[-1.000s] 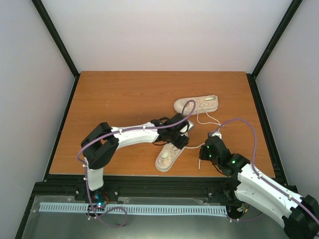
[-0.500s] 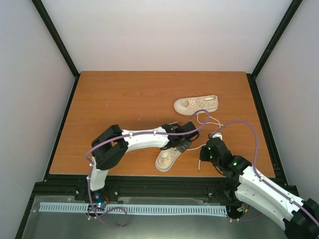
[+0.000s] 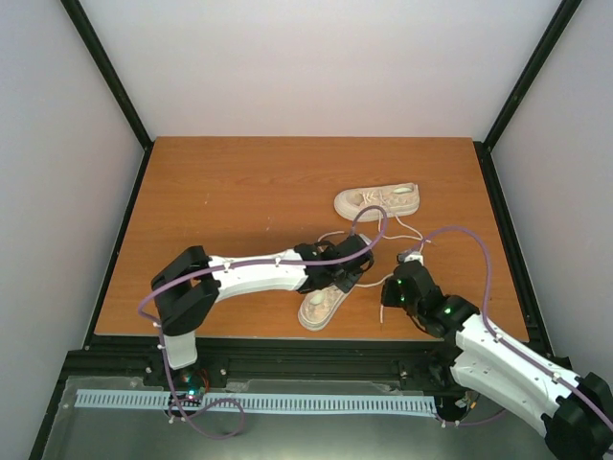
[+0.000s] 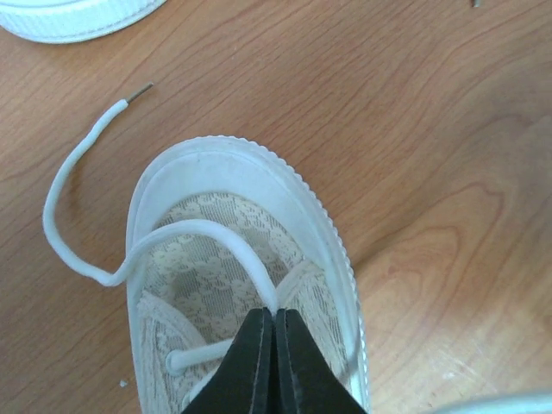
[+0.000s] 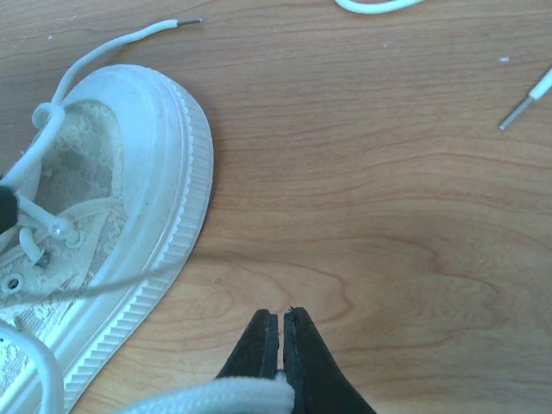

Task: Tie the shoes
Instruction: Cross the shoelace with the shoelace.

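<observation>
Lacy cream fabric, ribbed pale rubber toe: the near shoe (image 3: 321, 305) lies low centre on the wood-grain desk (image 3: 230, 192), the far shoe (image 3: 378, 201) above it. My left claw (image 4: 274, 317) is pressed together on its round white lace (image 4: 207, 231); my right claw (image 5: 282, 317), closed too, pinches another lace strand (image 5: 207, 395).

Grips a white lace (image 5: 207, 397) in the closed right gripper (image 5: 280, 315). Looks onto a cream shoe (image 5: 129, 172) resting left of it on the tabletop (image 5: 388, 216)
</observation>
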